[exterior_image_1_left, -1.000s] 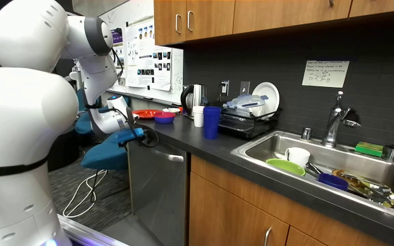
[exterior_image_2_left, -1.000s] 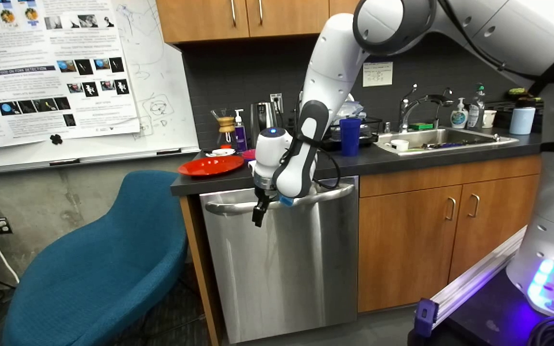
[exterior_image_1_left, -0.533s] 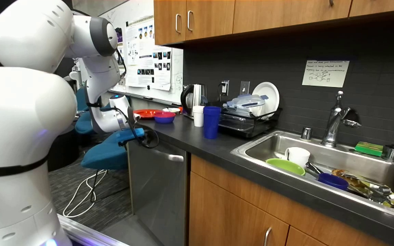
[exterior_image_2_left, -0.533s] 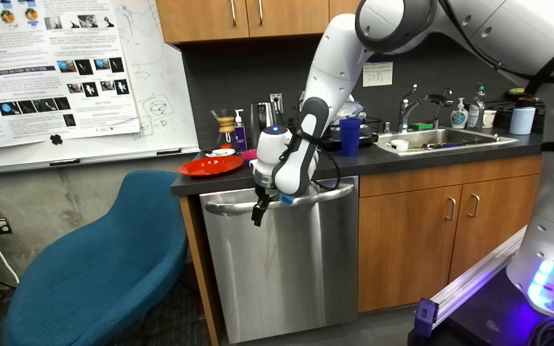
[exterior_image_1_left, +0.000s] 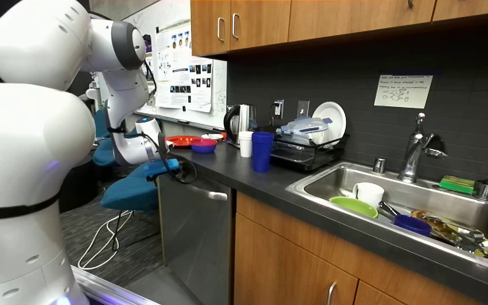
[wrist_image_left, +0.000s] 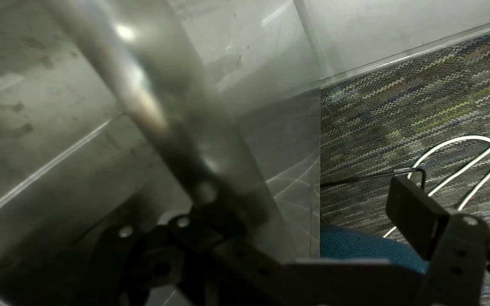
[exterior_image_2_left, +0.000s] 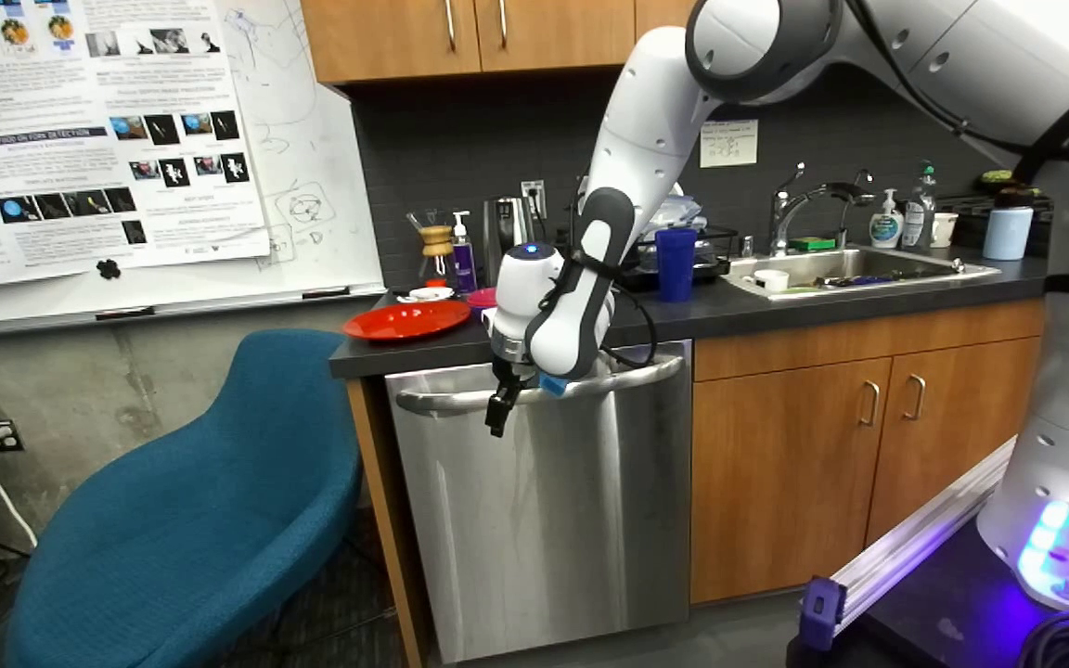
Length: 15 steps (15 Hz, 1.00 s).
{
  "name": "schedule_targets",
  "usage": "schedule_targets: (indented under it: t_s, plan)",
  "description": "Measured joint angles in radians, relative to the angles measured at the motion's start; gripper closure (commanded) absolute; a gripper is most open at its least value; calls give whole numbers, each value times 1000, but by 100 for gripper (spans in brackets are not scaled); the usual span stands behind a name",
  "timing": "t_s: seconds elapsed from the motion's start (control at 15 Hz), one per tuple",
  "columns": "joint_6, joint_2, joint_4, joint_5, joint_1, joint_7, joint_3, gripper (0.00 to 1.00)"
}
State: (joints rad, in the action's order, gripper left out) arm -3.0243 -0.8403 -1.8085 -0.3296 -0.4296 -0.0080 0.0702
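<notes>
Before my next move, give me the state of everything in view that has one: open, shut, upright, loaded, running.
Pincer, open; contact with the handle unclear
Dishwasher door, shut
Upper cabinet doors, shut
Lower cabinet doors, shut
Large faucet, no water seen running
Sink, loaded; white mug and green bowl inside
Blue tumbler, upright
White plate, on edge in the dish rack
Red plate, lying flat

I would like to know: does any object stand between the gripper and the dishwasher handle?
Nothing visible stands between the gripper and the dishwasher handle. In the wrist view one of the open jaws hides part of it; whether they touch, I cannot tell.
</notes>
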Motion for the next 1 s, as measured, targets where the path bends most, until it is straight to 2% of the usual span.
schedule_targets:
  t_s: [0.53, 0.8, 1.0]
  plan:
    - [-18, -5, 2, 0, -3, -1, 10, 0]
    - [-80, -12, -15, 0, -18, -1, 32, 0]
    - [-170, -19, -39, 4, -25, -2, 46, 0]
